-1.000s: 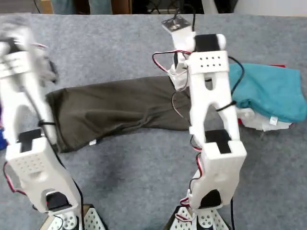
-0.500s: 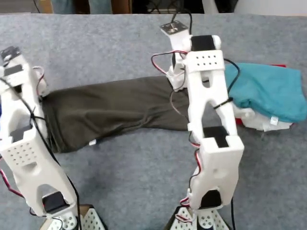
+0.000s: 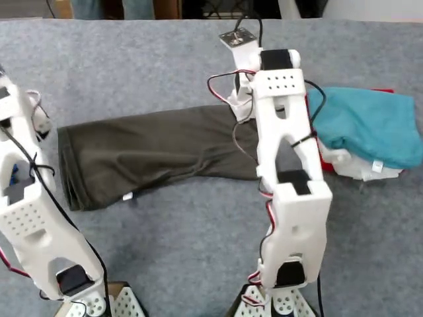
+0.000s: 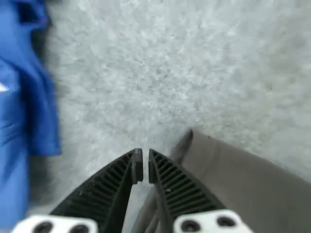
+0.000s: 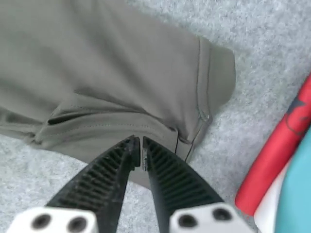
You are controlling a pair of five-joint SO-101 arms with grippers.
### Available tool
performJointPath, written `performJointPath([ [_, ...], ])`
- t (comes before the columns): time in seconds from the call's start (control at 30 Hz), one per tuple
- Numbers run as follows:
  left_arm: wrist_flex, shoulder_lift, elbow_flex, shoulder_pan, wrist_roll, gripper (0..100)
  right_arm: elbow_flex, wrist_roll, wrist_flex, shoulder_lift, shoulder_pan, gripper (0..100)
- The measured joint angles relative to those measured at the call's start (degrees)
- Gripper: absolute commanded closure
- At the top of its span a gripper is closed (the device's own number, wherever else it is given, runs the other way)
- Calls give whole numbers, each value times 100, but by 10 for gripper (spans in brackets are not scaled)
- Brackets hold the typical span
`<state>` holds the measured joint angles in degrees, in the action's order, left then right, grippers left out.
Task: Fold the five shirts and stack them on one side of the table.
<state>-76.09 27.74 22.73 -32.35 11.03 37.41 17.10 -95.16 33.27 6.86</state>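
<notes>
My left gripper point(image 4: 142, 165): jaws almost together, only a thin slit, holding nothing; it hangs just off the left end of the olive shirt point(image 3: 158, 148).
My right gripper point(image 5: 141, 148): jaws also nearly closed and empty, above the shirt's right end, near the sleeve.
Olive shirt: flat on the grey table point(image 3: 165, 59), its long axis runs from one arm to the other, so each gripper is nearest to its own end.
Past the right end: teal shirt point(image 3: 370, 125) on top of a red shirt point(image 5: 277, 160) and a white one point(image 3: 357, 168), near the sleeve; I judge this pile may crowd a fold there.
Past the left end: blue cloth point(image 4: 19, 121), apart from the shirt.
</notes>
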Motion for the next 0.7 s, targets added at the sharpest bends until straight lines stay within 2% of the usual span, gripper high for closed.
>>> performJointPath([
  [0.07, -492, -316, 176, 53, -167, 950, 290, 0, 0, 360, 0, 983],
  [0.2, -1363, -791, 79, 527, -985, 971, 1081, 0, 220, 1284, 0, 983],
  [0.33, -1486, -1169, -800, 835, -1582, 970, 2084, -9, 492, 2365, 0, 983],
  [0.53, -492, -1697, -3226, 1108, -1873, 970, 3701, 9, 484, 3727, 0, 983],
  [0.7, 519, -2207, -5108, 1266, -1890, 969, 4870, 9, 26, 4396, 0, 983],
])
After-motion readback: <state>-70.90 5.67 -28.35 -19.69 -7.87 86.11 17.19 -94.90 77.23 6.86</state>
